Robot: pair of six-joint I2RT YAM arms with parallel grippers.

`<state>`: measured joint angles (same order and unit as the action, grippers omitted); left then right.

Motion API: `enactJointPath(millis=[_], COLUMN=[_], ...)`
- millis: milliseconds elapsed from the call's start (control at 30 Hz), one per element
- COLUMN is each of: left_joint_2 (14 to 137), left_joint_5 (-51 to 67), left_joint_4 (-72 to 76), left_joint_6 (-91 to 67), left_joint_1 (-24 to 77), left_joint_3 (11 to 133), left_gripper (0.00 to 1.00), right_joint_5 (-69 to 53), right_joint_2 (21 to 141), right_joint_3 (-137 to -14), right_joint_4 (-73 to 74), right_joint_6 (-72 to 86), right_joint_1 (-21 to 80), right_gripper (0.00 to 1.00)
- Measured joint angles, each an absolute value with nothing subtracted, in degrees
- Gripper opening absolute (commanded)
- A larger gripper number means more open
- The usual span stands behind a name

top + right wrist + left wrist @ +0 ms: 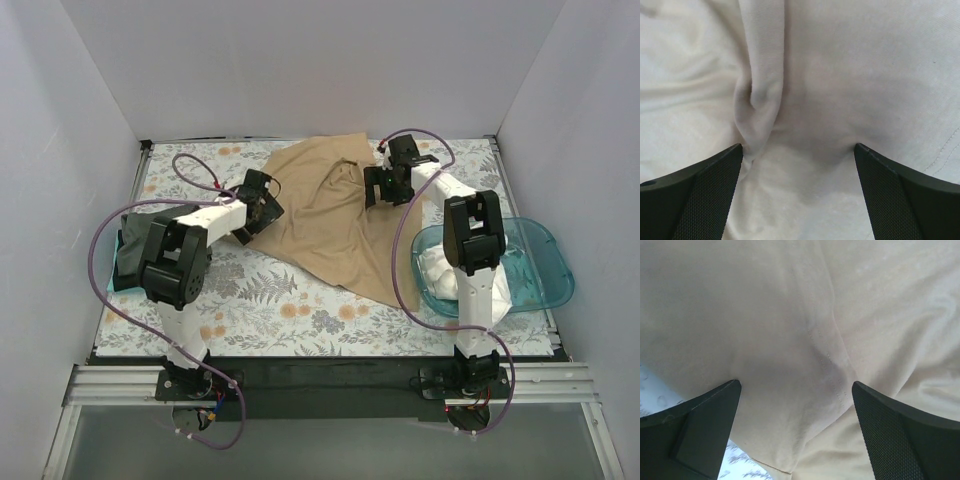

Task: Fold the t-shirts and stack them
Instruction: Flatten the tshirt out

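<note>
Tan t-shirt [330, 230] sits under L claw [796, 385], R claw [799, 146], both open.

We read no text, label, brand, number or sign in any view. The tan t-shirt [325, 225] shows only plain cloth and a stitched seam, the table covering [270, 300] only a floral print, and the teal tub [548, 262] bears no legible marking.
</note>
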<state>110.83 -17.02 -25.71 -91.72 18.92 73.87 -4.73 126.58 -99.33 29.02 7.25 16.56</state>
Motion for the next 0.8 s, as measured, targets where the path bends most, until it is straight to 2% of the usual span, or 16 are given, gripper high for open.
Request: enactJointPath(millis=[267,400,533,800], left_joint_2=[101.19,101.32,104.27,114.17], left_joint_5=[-15.88,-17.19,-21.02,-25.3], left_joint_4=[-31.64,-36.23,-41.3,-46.92], left_joint_6=[-93.93,-93.93,-94.21,-95.42], left_joint_1=[18.87,18.87,18.5,15.81], left_joint_3=[63.53,66.02,75.42,86.91], left_gripper=[0.95,0.95,0.94,0.71], right_joint_5=[-6.63,-6.74,-5.91,-5.26], right_joint_2=[133.82,133.51,130.32,117.38], right_joint_3=[-111.53,-112.42,-110.08,-98.7], right_joint_4=[28.99,28.95,29.08,28.29], right_joint_6=[4.1,2.22,0.14,-0.34], right_joint_1=[13.37,12.69,12.86,13.13], right_gripper=[0.98,0.98,0.98,0.98])
